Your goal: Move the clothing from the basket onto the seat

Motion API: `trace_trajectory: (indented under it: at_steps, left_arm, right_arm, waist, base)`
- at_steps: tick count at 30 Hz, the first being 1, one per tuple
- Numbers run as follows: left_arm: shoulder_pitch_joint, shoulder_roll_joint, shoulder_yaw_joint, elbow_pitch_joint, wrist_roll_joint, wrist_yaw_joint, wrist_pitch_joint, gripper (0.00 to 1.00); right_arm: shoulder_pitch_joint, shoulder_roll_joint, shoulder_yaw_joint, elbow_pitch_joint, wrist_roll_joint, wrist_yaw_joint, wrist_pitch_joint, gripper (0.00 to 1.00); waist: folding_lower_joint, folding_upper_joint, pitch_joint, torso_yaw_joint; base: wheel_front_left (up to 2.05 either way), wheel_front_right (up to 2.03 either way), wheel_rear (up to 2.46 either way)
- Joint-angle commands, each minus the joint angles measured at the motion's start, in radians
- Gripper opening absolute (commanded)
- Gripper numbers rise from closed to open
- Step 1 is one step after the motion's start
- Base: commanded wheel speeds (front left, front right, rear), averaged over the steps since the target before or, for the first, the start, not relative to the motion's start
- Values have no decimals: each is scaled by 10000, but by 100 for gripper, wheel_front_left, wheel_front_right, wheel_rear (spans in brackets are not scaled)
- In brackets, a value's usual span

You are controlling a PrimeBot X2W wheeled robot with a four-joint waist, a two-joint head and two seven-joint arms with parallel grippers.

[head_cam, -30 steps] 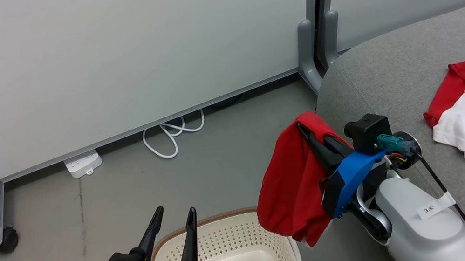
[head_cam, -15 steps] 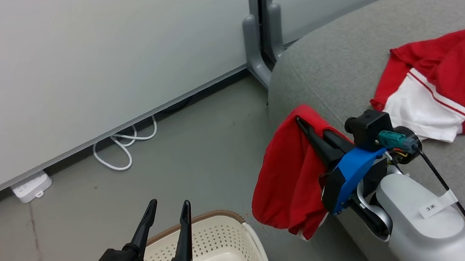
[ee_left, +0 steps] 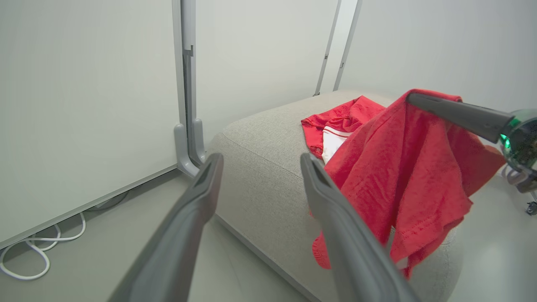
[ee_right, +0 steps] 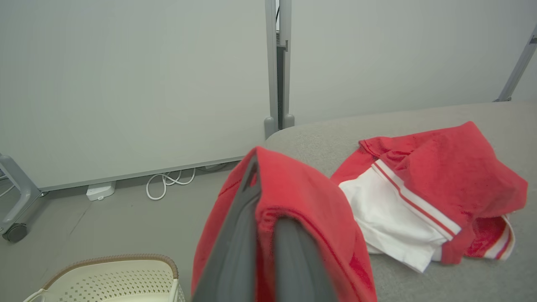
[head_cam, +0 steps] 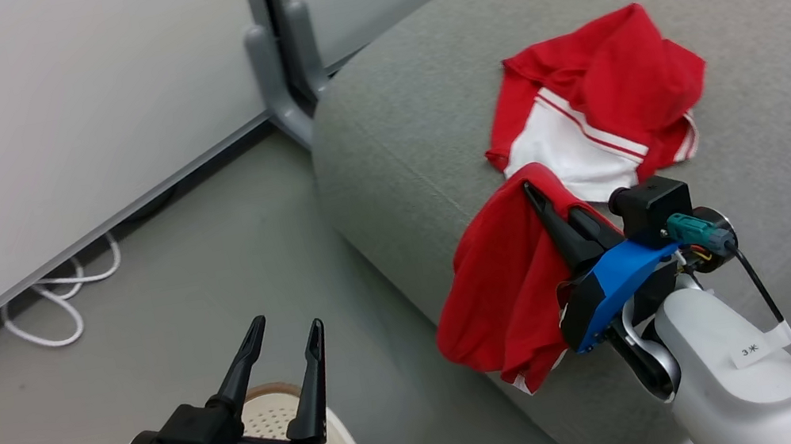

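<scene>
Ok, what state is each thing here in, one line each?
plain red garment: hanging from the right gripper, not yet laid on the seat.
striped garment: lying crumpled on the seat.
basket: upright on the floor.
left gripper: open, empty.
right gripper: shut on the plain red garment.

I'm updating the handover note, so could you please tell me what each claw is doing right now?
Left claw: open, holding nothing.
Right claw: shut on the plain red garment.
</scene>
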Motion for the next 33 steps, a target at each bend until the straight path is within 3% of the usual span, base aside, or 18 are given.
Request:
trace_trajectory:
  at_steps: [1, 6, 23, 30, 33]
  left_arm:
    - [-169, 85, -27, -17, 38, -20, -26, 100]
    - [-193, 115, 12, -46, 50, -20, -26, 100]
    - [-442, 237, -160, -20, 27, -20, -26, 100]
    - [-991, 580, -285, -317, 270, -20, -26, 100]
    - [-1453, 826, -550, -471, 335, -21, -26, 100]
  right_arm:
    - [145, 2, -21, -102, 49, 1, -16, 0]
    - [190, 2, -15, -188, 136, 1, -26, 0]
    - [150, 5, -602, -509, 157, 1, 44, 0]
    - [-1542, -28, -2179, -449, -195, 1, 371, 0]
    - [-2622, -419, -2959, -511, -451, 1, 652, 0]
  waist:
    - [0, 0, 225, -622]
    - [0, 0, 300, -1148]
    - [0, 0, 764, -1244]
    - [0, 0, 1858, -798]
    - [0, 0, 2567, -479]
  base:
    - [0, 0, 0]
    - [0, 0, 0]
    - [0, 0, 0]
    - [0, 0, 0]
    - [0, 0, 0]
